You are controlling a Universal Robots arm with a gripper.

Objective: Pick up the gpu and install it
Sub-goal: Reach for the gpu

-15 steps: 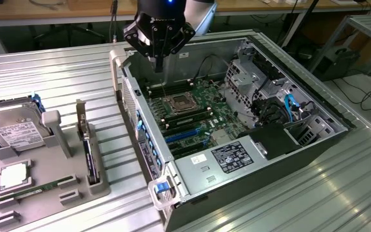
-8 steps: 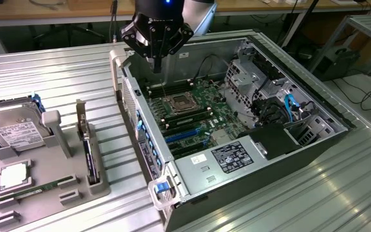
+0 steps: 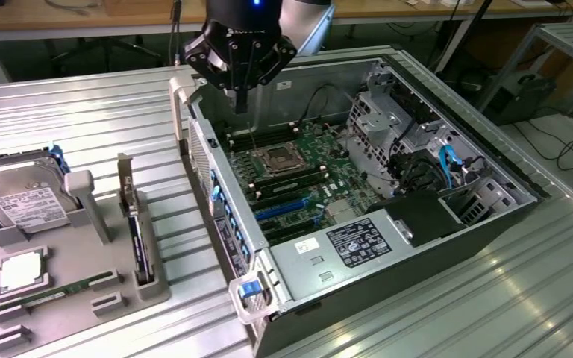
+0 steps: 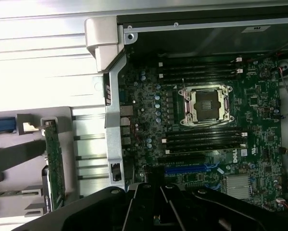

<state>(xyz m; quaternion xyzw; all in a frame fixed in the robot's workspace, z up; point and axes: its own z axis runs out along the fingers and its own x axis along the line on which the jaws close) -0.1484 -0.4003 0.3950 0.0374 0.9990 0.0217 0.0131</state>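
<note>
Pincer: my pincer (image 3: 242,103) hangs point-down over the left side of the open computer case (image 3: 199,153). Its fingers look pressed together and I see nothing between them.
Pincer contact: it touches nothing. The nearest thing below it is the left edge of the motherboard (image 3: 331,175), close to the case wall.
Gpu: the gpu (image 3: 141,246) stands on its long edge in a narrow slot of the grey tray (image 3: 107,261). I see it as a thin dark card with a pale metal piece at its far end.
Gpu in wrist view: the same card (image 4: 55,163) shows its green edge, upright in its holder and outside the case wall.
Gpu to pincer: well apart. The card sits on the exterior view's left of the case and is not yet installed.
Tray: it lies on the ribbed metal surface (image 3: 87,112), just beside the case. It also carries a hard drive (image 3: 23,200) propped at a tilt, a processor chip (image 3: 23,270) lying flat and a memory stick (image 3: 53,296) nearest the camera.
Case: it lies on its side with the cover off, so I look straight in at the board.
Board: the CPU socket (image 3: 277,158) is open near the middle, with dark memory slots on either side. A blue slot (image 4: 187,169) runs on their near side.
Power supply: a unit with a black label (image 3: 361,242) sits at the near end of the case.
</note>
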